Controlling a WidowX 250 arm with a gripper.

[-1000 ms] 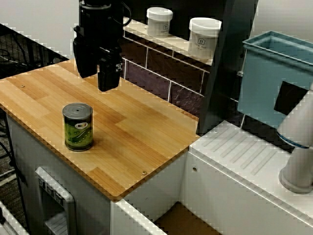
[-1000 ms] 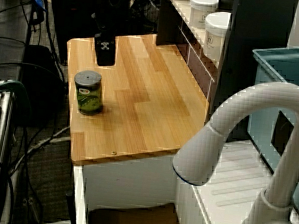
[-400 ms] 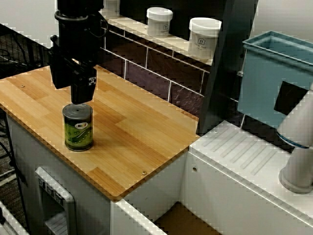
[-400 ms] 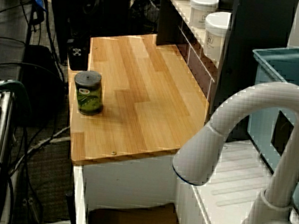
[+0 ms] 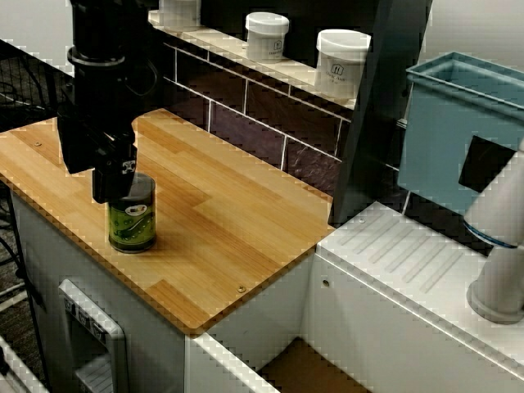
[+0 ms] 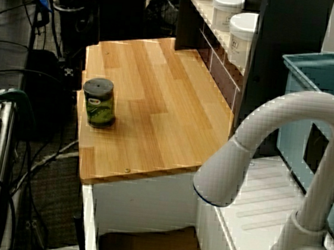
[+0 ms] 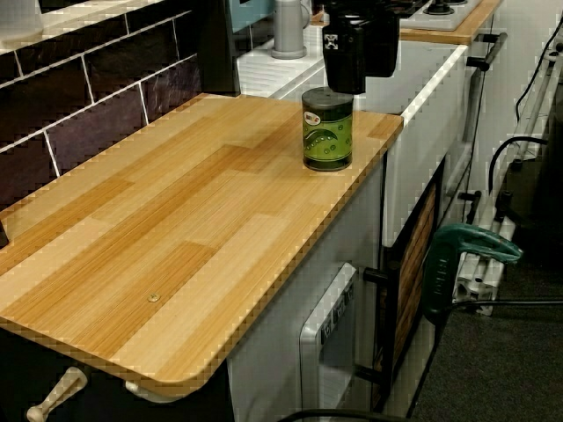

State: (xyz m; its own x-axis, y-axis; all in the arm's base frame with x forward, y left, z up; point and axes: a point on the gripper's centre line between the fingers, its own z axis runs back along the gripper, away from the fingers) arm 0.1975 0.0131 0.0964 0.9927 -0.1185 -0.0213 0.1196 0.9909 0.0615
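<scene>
Single arm, gripper [image 5: 92, 180] aimed straight down.
Black gripper body hangs vertical under a dark cylindrical wrist [image 5: 102, 82] directly above it; the arm above that runs off frame. Two blunt fingers [image 5: 110, 184] sit side by side, one reaching lower. The gap between them is unreadable in every view.

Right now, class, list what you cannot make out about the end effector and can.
Whether the end effector is open: its dark body hides the fingers, view across the counter.
Text on the can: too small, every view.
Its upper part: cut off by the top edge, view along the counter.
</scene>
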